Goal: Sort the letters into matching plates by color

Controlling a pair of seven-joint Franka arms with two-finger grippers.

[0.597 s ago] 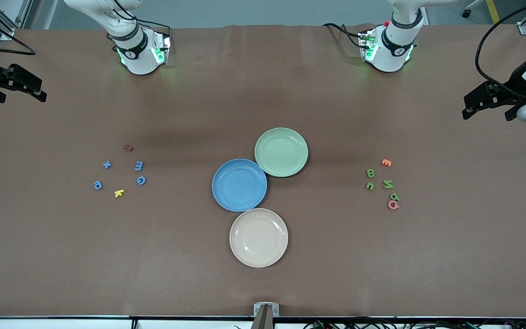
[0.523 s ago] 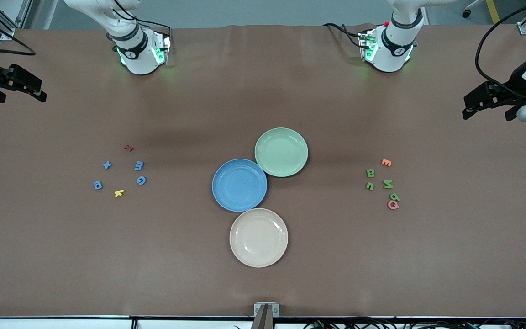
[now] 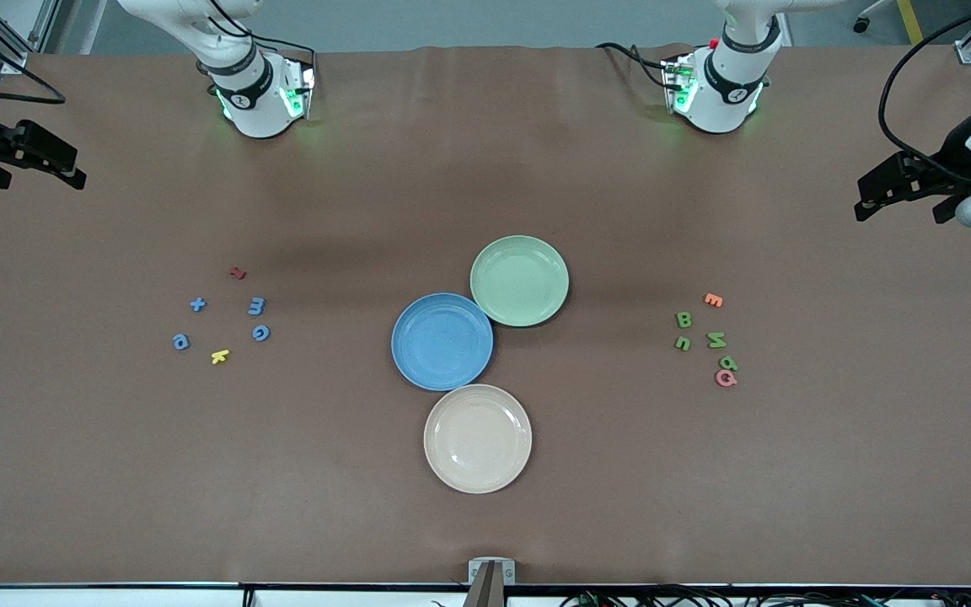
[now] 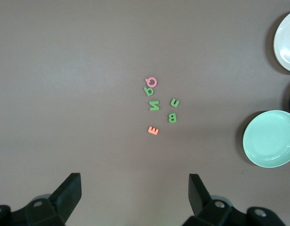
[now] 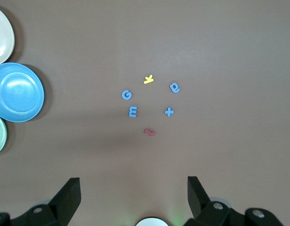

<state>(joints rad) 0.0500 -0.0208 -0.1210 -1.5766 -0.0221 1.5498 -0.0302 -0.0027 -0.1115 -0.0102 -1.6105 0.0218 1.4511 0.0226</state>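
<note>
Nothing shifted on the table since the earlier frame. Left hand (image 3: 898, 187) and right hand (image 3: 34, 156) hover wide open, empty, at table ends. Blue letters (image 3: 220, 319) toward right arm's end, green letters (image 3: 703, 341) toward left arm's, blue plate (image 3: 442, 341) and green plate (image 3: 519, 281) midway, empty. Best descend straight over one letter, pinching thin edges.

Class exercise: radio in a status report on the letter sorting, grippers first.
Left gripper and right gripper open, empty, waiting at the table ends. Blue letters and green letters unsorted; blue plate, green plate empty. Nothing in the way.
</note>
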